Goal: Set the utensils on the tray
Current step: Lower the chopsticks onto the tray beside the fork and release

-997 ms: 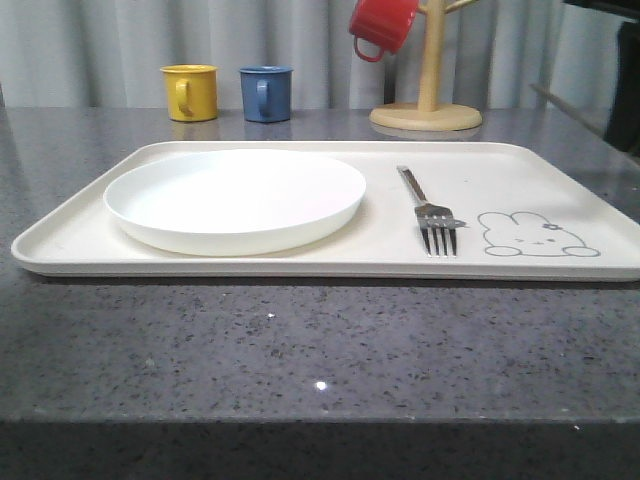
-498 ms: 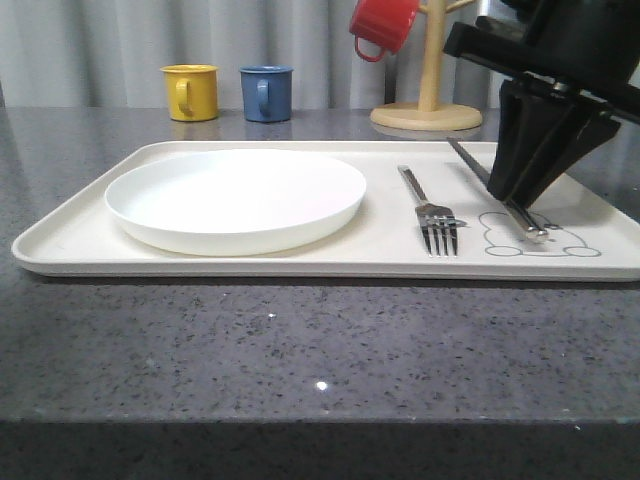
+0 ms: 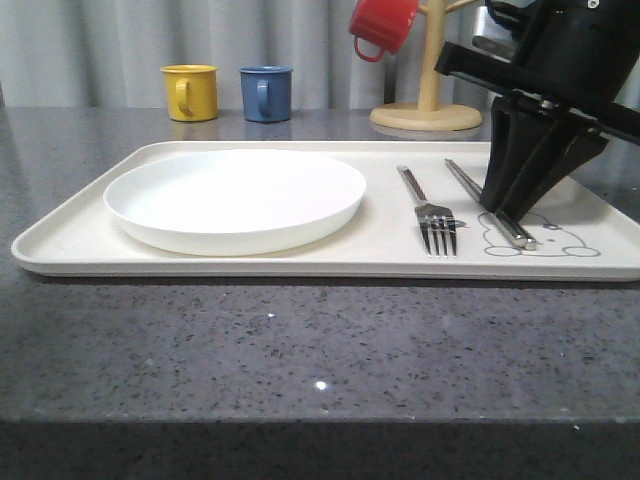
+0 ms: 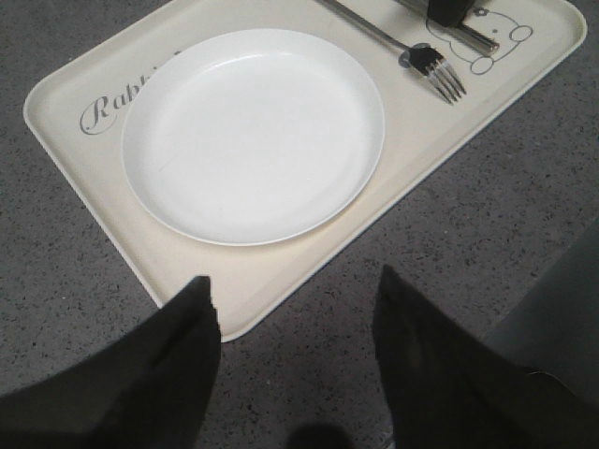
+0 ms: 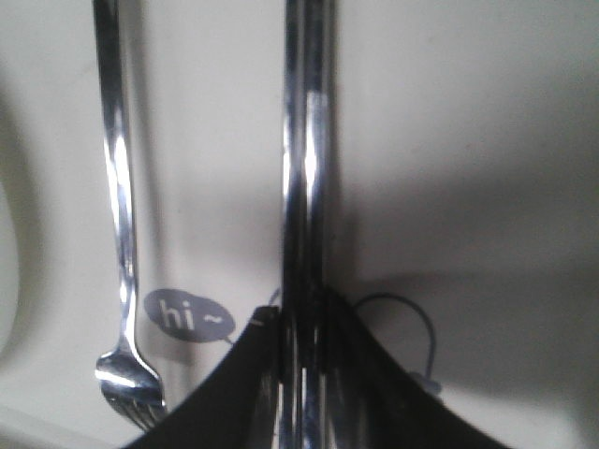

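Observation:
The cream tray (image 3: 90,235) holds the round white plate (image 3: 235,197) on its left half and the silver fork (image 3: 430,210) to the plate's right. My right gripper (image 3: 505,212) is shut on the pair of metal chopsticks (image 3: 465,180). It holds them low over the tray just right of the fork, near tip at the bunny drawing. In the right wrist view the chopsticks (image 5: 304,168) run out from between the closed fingers (image 5: 257,374), parallel to the fork (image 5: 117,187). My left gripper (image 4: 294,278) is open and empty over the counter by the tray's (image 4: 271,271) corner, near the plate (image 4: 253,131).
A yellow mug (image 3: 190,92) and a blue mug (image 3: 266,93) stand behind the tray. A red mug (image 3: 382,25) hangs on a wooden mug tree (image 3: 428,100) at the back right. Grey speckled counter (image 3: 300,340) stretches in front of the tray.
My right arm came in from the right carrying the chopsticks, then moved slightly left and lower, bringing them beside the fork. Plate and fork have not moved.

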`<action>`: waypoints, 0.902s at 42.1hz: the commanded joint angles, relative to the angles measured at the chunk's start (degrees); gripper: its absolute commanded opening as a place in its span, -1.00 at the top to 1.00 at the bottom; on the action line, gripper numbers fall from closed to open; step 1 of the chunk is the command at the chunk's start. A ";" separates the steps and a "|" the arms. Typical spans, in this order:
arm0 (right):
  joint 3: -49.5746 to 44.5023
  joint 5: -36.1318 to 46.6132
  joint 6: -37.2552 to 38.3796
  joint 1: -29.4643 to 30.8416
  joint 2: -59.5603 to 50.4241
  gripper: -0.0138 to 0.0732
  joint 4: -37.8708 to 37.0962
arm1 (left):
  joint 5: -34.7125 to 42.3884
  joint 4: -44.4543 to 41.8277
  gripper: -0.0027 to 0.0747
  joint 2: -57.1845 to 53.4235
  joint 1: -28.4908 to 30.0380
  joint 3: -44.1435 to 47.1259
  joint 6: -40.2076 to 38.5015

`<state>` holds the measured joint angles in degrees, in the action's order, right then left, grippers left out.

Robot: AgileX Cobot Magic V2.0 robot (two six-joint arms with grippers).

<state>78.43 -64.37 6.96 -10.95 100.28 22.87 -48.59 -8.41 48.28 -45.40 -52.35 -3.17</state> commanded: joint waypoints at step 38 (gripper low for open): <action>1.56 -9.13 -9.62 19.10 -19.90 0.04 -21.83 | 3.68 -0.40 0.01 -0.22 -0.54 -1.59 -0.56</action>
<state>78.83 -70.76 0.00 3.33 81.39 1.52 -48.59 -8.41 48.28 -45.40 -52.35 -3.17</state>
